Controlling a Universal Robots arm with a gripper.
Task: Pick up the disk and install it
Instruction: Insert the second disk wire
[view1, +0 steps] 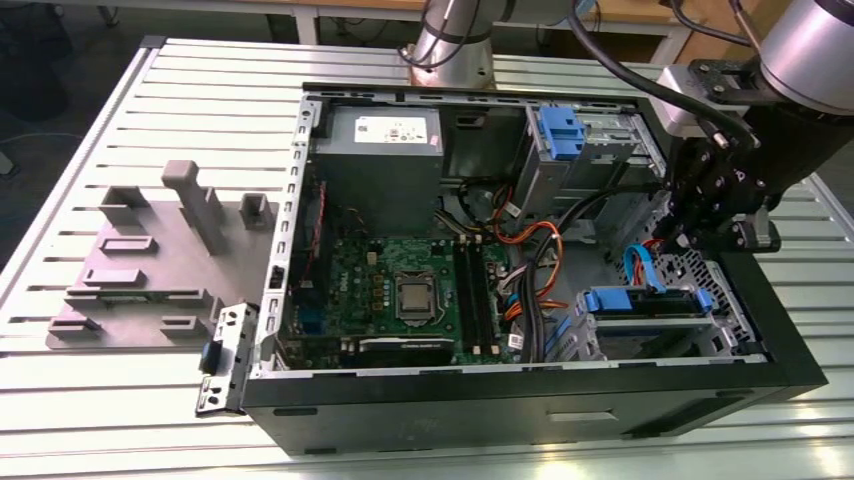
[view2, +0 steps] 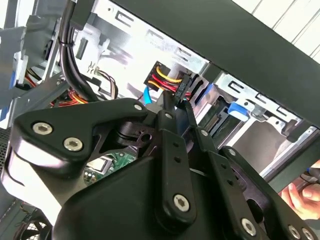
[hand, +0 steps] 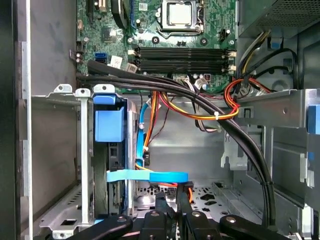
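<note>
An open desktop computer case (view1: 534, 400) lies on its side on a slatted metal table (view1: 80, 180). Its motherboard (view1: 400, 290) faces up. The robot arm's black gripper (view1: 707, 235) hangs inside the case at the exterior view's right, just beyond a drive cage (view1: 587, 345) in the near right corner.

The disk (view1: 647, 330) appears to sit already in that cage, with its blue rail (view1: 641, 300) across the top. In the first wrist view the disk (hand: 109, 125) is edge-on in the cage, beside a flat blue data cable (hand: 150, 176).

The gripper (hand: 172, 200) is close to the loose cable ends (orange, red and black wires run nearby). Whether it is open, closed or holding something cannot be told. In the second wrist view the gripper (view2: 177, 102) points toward a black connector with red and yellow wires (view2: 170, 82).

Judging from this, the pick-up is done and the work is at the final seating or cabling stage. That calls for fine alignment without snagging the cable bundle (hand: 200, 107).
</note>
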